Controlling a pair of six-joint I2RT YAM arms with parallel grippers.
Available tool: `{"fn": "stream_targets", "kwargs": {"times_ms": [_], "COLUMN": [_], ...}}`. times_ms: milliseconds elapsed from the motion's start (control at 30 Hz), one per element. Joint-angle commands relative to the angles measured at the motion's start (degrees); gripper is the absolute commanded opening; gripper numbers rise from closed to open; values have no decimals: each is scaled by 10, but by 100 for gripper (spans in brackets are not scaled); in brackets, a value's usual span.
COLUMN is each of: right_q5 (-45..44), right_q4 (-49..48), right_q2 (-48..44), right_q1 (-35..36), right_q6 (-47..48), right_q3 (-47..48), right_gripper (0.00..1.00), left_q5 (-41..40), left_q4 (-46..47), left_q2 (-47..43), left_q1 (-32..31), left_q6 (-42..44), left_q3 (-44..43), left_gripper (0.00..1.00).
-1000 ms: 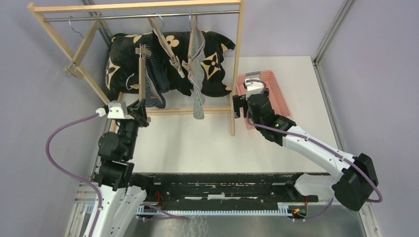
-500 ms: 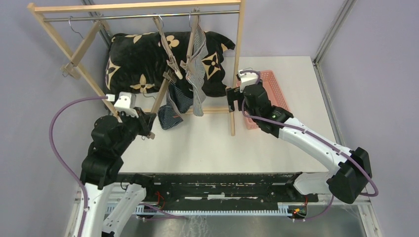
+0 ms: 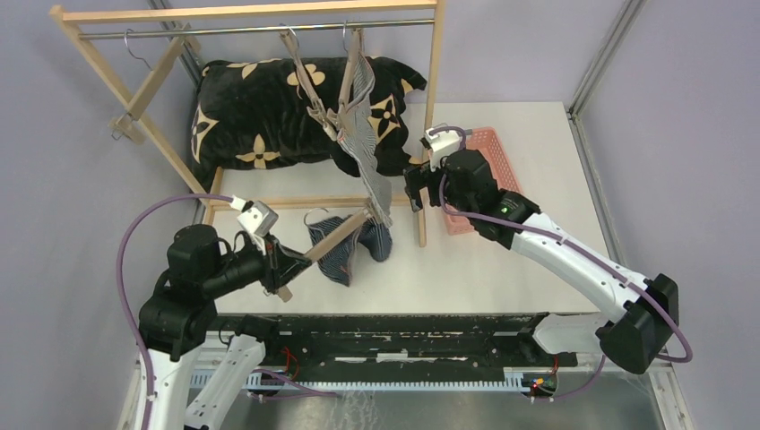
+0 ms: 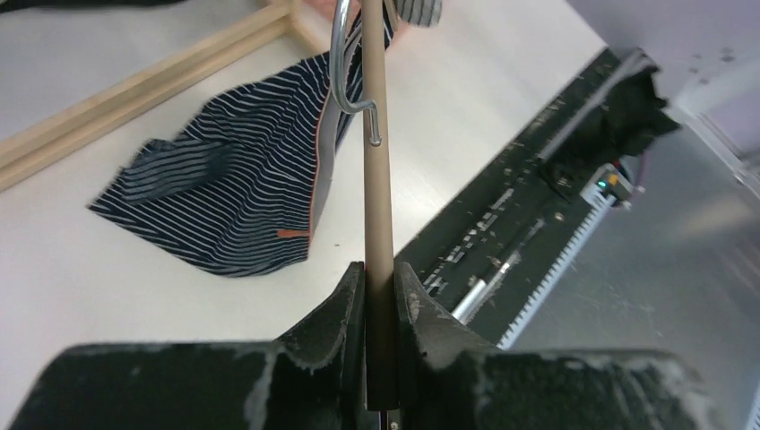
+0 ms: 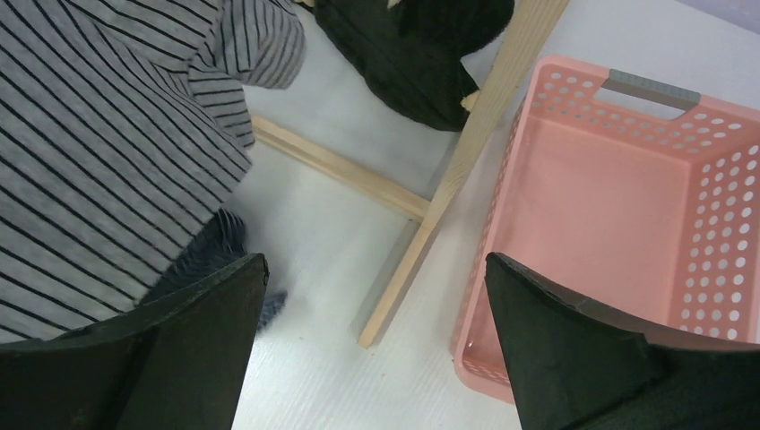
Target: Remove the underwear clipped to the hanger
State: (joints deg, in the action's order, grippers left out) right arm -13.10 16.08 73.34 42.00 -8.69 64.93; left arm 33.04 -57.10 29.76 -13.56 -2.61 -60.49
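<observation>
My left gripper (image 3: pixel 280 269) is shut on one end of a wooden hanger (image 3: pixel 336 237) and holds it low over the table. In the left wrist view the gripper (image 4: pixel 380 278) clamps the hanger's bar (image 4: pixel 376 152). The navy white-striped underwear (image 3: pixel 345 249) hangs from the hanger's far end in the air above the table; the left wrist view shows it too (image 4: pixel 224 202). The grey-white striped underwear (image 3: pixel 366 134) hangs on a hanger on the rack rail. My right gripper (image 3: pixel 414 186) is open and empty beside it, with the grey piece (image 5: pixel 90 134) at its left. The black underwear cannot be made out against the cushion.
The wooden rack (image 3: pixel 434 107) stands across the back, its right post and foot (image 5: pixel 421 242) next to my right gripper. A black cushion with tan flowers (image 3: pixel 260 112) lies behind it. A pink basket (image 3: pixel 502 152) sits at the right, empty in the right wrist view (image 5: pixel 618 134).
My left arm has pulled the hanger with the navy underwear off the rack, down and toward the near edge; the navy piece now hangs above the table. My right gripper moved slightly left.
</observation>
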Motion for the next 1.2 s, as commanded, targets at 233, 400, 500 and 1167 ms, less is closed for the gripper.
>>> {"fn": "stream_targets", "kwargs": {"times_ms": [233, 400, 500, 1167], "right_q5": [212, 260, 290, 514], "right_q4": [7, 33, 29, -48], "right_q2": [-100, -171, -215, -138], "right_q1": [-1, -1, -1, -14], "right_q6": [5, 14, 7, -28], "right_q3": [46, 49, 37, 51], "right_gripper": [100, 100, 100, 86], "left_q5": [197, 205, 207, 236], "left_q4": [77, 108, 132, 224], "left_q2": [-35, -38, -45, -46], "left_q1": [2, 2, 2, 2], "left_q6": [37, 36, 27, 14], "left_q3": [-30, 2, 16, 53], "left_gripper": [3, 3, 3, 3]}}
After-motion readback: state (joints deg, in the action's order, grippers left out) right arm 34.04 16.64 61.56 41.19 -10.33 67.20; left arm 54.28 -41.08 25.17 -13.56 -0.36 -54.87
